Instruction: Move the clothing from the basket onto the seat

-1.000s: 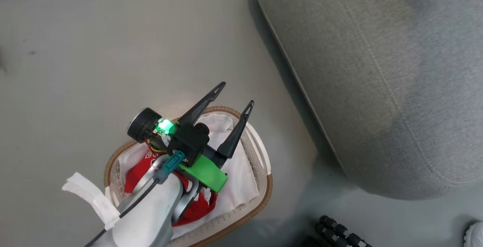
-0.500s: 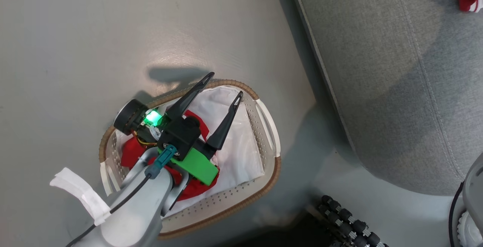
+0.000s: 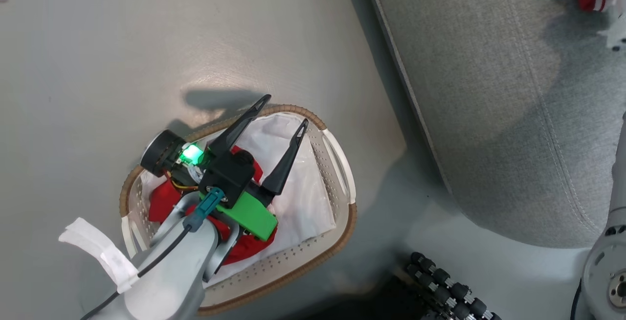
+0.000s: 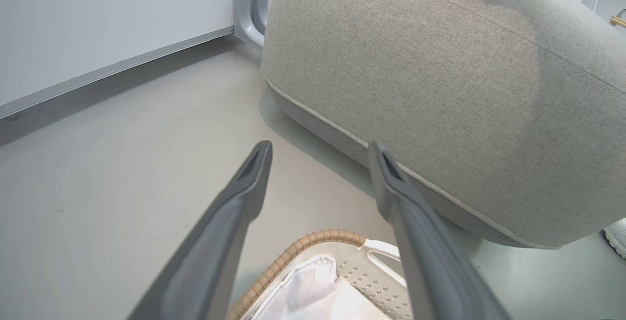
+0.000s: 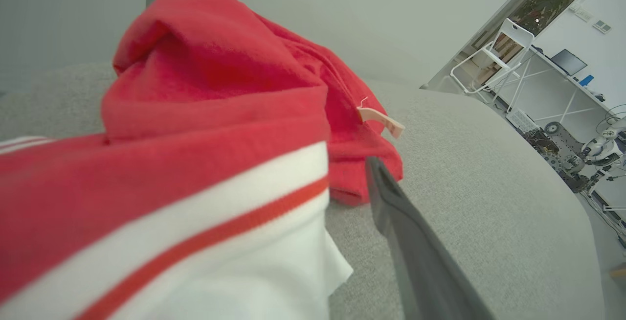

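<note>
Grey floor (image 3: 146, 41), white chair (image 5: 519, 30) beyond seat (image 5: 464, 173), left pincer (image 3: 285, 109) over basket (image 3: 293, 263)

Grey forearm (image 3: 171, 281) carries green bracket (image 3: 247, 215), black jaws

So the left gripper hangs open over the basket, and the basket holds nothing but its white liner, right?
Not quite. The left gripper does hang open over the basket, but the basket holds more than its white liner: a red garment lies in it too, as the head view shows.
</note>
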Tool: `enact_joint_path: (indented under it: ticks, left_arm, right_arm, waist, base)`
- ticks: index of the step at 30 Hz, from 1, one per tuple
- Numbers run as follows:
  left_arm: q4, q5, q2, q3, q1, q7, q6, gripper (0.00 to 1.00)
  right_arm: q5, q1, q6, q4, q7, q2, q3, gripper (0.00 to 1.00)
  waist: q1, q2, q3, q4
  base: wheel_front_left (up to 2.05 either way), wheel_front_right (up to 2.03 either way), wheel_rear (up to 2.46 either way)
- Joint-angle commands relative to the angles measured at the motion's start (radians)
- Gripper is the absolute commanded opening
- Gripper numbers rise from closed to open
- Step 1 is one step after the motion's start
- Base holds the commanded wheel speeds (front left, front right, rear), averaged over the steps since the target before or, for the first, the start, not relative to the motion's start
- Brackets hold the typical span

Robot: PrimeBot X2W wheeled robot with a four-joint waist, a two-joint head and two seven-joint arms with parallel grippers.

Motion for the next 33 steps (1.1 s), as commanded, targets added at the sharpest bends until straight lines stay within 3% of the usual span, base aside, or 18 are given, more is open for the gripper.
enact_joint_path:
  ticks: [1,19,33]
  left_arm:
    - [0.006,-0.005,-0.001,-0.001,0.012,-0.005,0.002,1.00]
    - [0.108,-0.069,-0.085,0.013,0.048,-0.035,-0.009,1.00]
    - [0.078,-0.090,-0.176,0.153,0.160,-0.035,-0.026,1.00]
  right_arm:
    - [0.010,0.026,-0.001,-0.008,0.000,-0.003,0.009,1.00]
    - [0.151,0.381,-0.001,-0.096,0.000,0.041,0.182,1.00]
    - [0.178,0.396,-0.001,-0.096,0.000,-0.047,0.244,1.00]
  waist:
    - [-0.0001,-0.0001,-0.019,-0.005]
    - [-0.0001,-0.0001,-0.244,0.029]
    - [-0.0001,-0.0001,-0.453,0.163]
  base:
    - [0.00,0.00,0.00]
    - [0.00,0.00,0.00]
    - [0.00,0.00,0.00]
